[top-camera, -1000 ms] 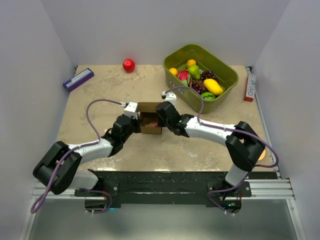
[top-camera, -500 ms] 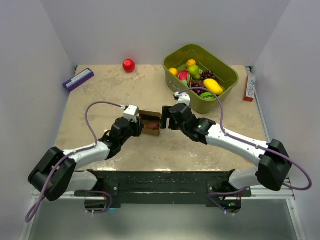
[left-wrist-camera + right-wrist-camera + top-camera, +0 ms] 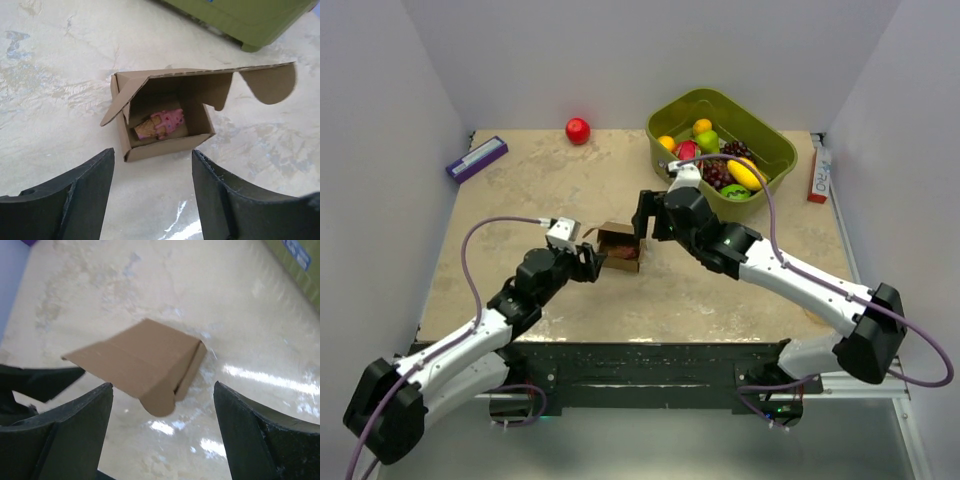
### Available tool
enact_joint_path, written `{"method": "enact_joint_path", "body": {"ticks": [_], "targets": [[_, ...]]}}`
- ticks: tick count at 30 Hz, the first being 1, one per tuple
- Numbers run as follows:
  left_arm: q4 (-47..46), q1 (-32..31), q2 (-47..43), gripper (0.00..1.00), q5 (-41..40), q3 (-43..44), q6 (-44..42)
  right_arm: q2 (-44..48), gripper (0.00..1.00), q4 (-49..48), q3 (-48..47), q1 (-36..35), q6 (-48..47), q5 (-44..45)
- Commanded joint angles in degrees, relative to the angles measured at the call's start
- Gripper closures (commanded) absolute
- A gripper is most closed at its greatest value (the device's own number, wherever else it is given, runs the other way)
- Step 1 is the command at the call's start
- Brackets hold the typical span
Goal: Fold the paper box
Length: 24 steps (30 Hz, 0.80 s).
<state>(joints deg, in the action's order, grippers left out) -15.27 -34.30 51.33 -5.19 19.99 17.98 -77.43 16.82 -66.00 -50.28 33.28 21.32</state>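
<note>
While L end effector [image 3: 151, 157] & R end effector [image 3: 162, 387] gape, 1 paper box [image 3: 160, 145] sits btwn, lid up

One paper box [image 3: 620, 247], one bin [image 3: 783, 152], one ball [image 3: 578, 130]

The table [image 3: 550, 190] I work at has a beige top, mottled like stone. It sits boxed in by three plain walls: the back wall [image 3: 620, 60], the left wall [image 3: 370, 170] and the right wall [image 3: 910, 130], all pale grey-lilac. Along the near edge a black plate [image 3: 640, 358] lies on a silvery metal rail [image 3: 880, 378]. The light is soft and even. Seen close from my right wrist, white streaks of glare [image 3: 260, 377] lie on the smooth top.
</note>
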Motion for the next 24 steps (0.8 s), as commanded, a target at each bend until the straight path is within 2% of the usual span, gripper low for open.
{"method": "enact_joint_path", "body": {"ticks": [1,7,8,11,14,17,22,24], "targets": [[5.68,-0.32,-7.62,0.32,2.20,0.05,4.16,-3.25,0.16,-5.39,-7.02,0.71,-3.30,-1.71],[13.50,-0.32,-18.09,0.32,4.84,3.03,9.00,-10.28,0.24,-7.32,-10.99,0.71,-4.80,-5.05],[14.12,-0.24,-19.24,0.32,4.84,3.91,9.27,-11.85,0.30,-7.59,-11.08,0.71,-5.24,-5.15],[15.18,-0.24,-21.54,0.32,1.86,8.72,10.15,-14.06,0.36,-7.50,-11.00,0.71,-5.15,-7.34],[17.11,-0.24,-16.90,0.35,0.62,15.31,9.01,-16.00,0.41,-7.94,-9.16,0.71,-4.37,-9.27],[12.21,-0.24,-9.60,0.38,2.02,19.11,7.34,-17.40,0.44,-8.64,-6.52,0.62,-3.49,-10.51],[3.33,0.12,1.12,0.42,3.87,18.25,6.45,-21.71,0.48,-8.38,-2.91,0.62,-1.90,-11.21],[1.57,0.55,5.34,0.46,4.92,15.45,7.68,-22.50,0.48,-8.91,-1.60,0.62,-1.46,-11.65]]}}
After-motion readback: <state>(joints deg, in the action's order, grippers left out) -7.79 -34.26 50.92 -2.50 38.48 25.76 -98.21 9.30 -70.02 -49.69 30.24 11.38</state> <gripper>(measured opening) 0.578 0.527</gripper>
